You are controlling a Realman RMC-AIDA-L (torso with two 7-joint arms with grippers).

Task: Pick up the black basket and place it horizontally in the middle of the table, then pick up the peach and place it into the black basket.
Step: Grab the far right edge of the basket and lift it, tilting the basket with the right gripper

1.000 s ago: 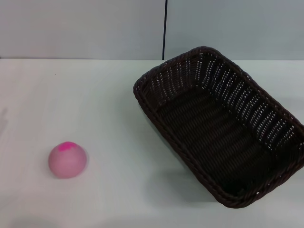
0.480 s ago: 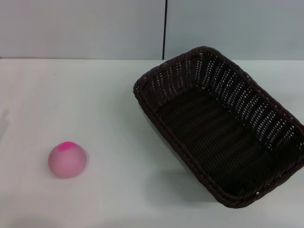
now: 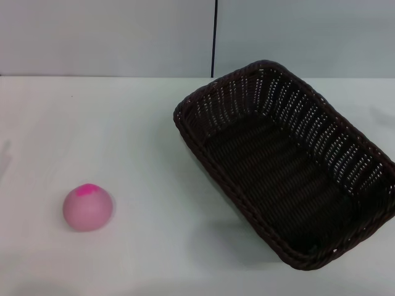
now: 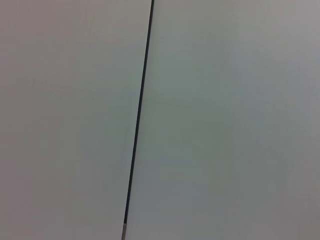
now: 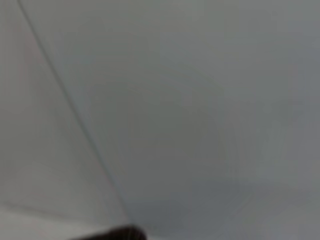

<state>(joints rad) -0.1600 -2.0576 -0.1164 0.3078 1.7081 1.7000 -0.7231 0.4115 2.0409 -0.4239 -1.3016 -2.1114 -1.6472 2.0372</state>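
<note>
The black basket [image 3: 290, 160] sits on the right half of the white table [image 3: 142, 135], turned at a slant, its long side running from the far middle to the near right. It is empty. A dark sliver of its rim [image 5: 117, 233] shows at the edge of the right wrist view. The peach [image 3: 87, 207] rests on the table at the near left, its magenta patch up. Neither gripper shows in any view. The left wrist view shows only the wall.
A pale wall with a dark vertical seam [image 3: 214, 37] stands behind the table's far edge. The seam also shows in the left wrist view [image 4: 137, 120]. Bare tabletop lies between the peach and the basket.
A faint shadow has appeared on the table at the far right, beyond the basket. The basket and the peach have not moved.
</note>
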